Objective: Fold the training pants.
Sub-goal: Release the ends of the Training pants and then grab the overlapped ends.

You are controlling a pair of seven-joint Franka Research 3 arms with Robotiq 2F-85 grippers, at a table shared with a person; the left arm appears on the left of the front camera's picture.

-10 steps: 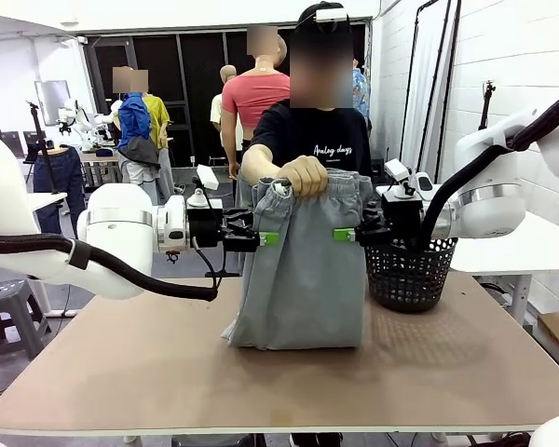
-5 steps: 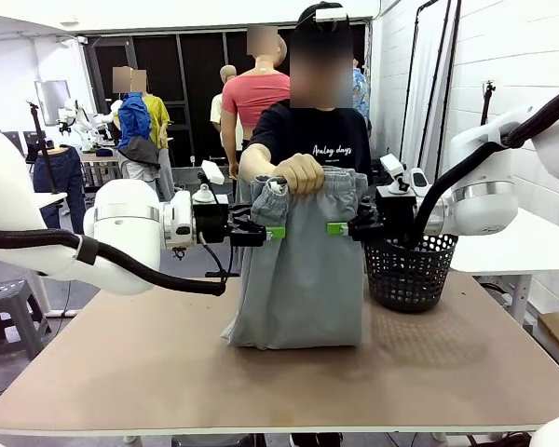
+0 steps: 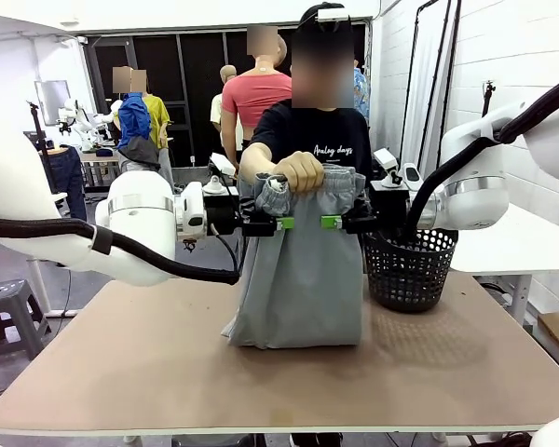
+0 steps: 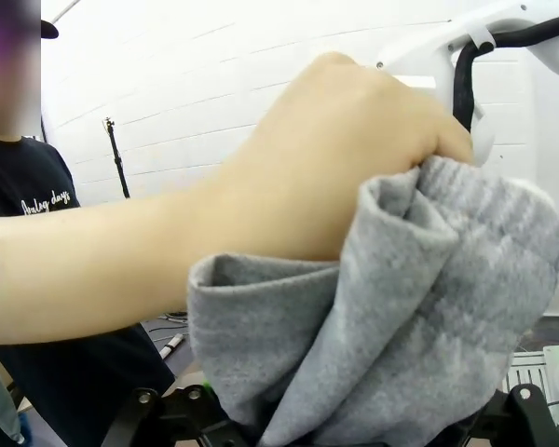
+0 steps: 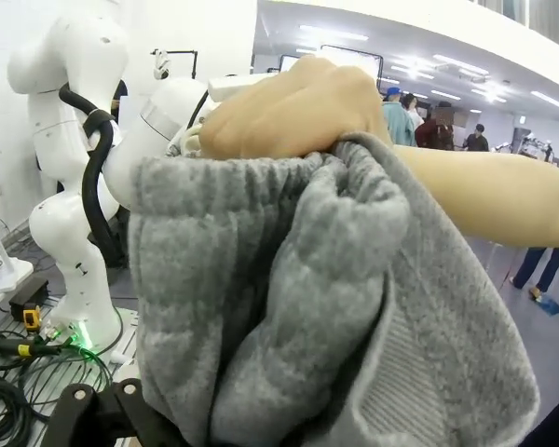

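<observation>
— Grey jersey: are those the training pants (image 3: pixel 303 270)?
— Yes. They hang upright over the table (image 3: pixel 168 372), with their lower end resting on it, just beside the black basket (image 3: pixel 410 275).
— Who holds them up?
— The person's hand (image 3: pixel 300 172), closed in a fist on the gathered waistband and bunching it at the top.
— And the grippers?
— The left gripper (image 3: pixel 279 223) reaches in from one side and the right gripper (image 3: pixel 332 222) from the other, level with each other just below the waistband. Both have their jaws apart; the wrist views show cloth lying between the fingers. Neither is clamped on it.
</observation>
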